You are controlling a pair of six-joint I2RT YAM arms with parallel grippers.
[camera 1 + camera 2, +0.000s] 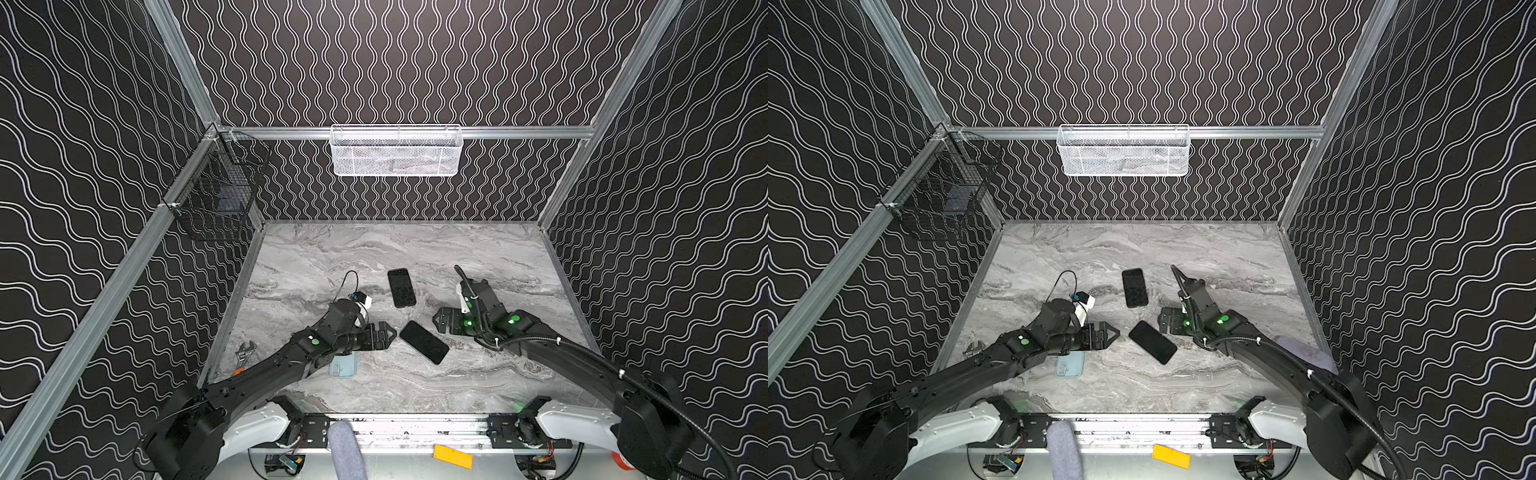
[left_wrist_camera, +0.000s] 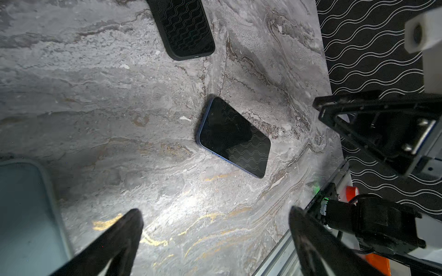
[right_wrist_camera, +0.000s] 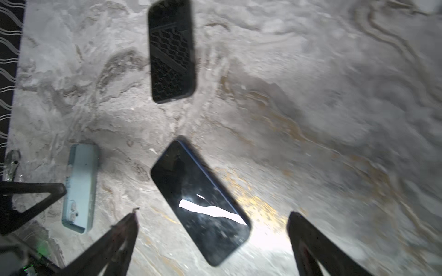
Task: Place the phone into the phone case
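Nearest the lens and farthest left, the light blue phone case (image 1: 343,365) lies on the marble counter (image 1: 374,249), half hidden under the left arm. Just beyond it the left pincer (image 1: 384,336) hovers, jaws apart and empty. Next lies the phone (image 1: 424,342), flat and screen up, then the right pincer (image 1: 442,321), also spread and empty. Likely trouble: fingers skidding off the flat glass, or going for the black-cased handset (image 1: 401,287) behind instead.
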